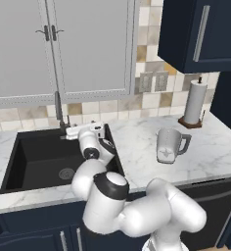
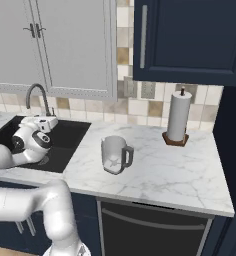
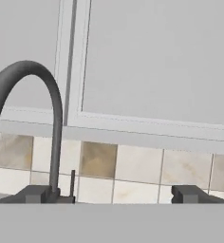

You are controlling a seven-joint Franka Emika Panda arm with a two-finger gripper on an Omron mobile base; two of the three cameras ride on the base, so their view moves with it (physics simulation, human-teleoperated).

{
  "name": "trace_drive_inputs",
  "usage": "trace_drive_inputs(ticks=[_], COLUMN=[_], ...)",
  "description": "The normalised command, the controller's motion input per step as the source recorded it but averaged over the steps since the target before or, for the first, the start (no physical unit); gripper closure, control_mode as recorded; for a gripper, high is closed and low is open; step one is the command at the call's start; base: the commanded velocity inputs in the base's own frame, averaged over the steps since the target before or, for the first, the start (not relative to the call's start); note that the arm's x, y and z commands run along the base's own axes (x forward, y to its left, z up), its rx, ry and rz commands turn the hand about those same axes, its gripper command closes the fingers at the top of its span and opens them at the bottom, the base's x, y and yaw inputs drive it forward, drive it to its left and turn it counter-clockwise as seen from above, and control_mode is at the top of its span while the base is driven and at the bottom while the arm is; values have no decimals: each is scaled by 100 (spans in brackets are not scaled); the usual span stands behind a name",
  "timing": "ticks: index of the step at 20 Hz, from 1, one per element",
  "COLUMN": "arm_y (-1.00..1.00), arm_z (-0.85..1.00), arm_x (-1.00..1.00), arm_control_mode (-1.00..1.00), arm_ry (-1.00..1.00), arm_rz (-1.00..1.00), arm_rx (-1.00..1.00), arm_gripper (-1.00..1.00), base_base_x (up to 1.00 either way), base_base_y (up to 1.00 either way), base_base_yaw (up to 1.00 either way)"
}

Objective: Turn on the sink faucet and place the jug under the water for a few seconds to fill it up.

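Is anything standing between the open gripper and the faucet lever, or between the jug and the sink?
Nothing visible. The open gripper faces the sink faucet with the faucet's lever showing between its fingertips. The jug stands upright on the marble counter right of the sink, with bare counter between them.

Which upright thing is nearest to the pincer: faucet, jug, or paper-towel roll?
The sink faucet, rising just behind the open pincer. The jug and paper-towel roll stand farther along the counter.
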Motion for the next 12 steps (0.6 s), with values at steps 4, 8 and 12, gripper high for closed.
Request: trace_drive_inputs(ticks=[4, 8, 12], arm_y=[24, 14, 15], arm_z=[0, -4, -15], arm_x=[50, 46, 44], arm_control_mode=[-100, -100, -100], arm_ry=[0, 2, 4], arm_rz=[0, 0, 0], arm_rx=[0, 0, 0], arm_gripper=[-100, -100, -100], base_base_x=[0, 0, 0], base_base_y=[0, 0, 0], base_base_yaw=[0, 0, 0])
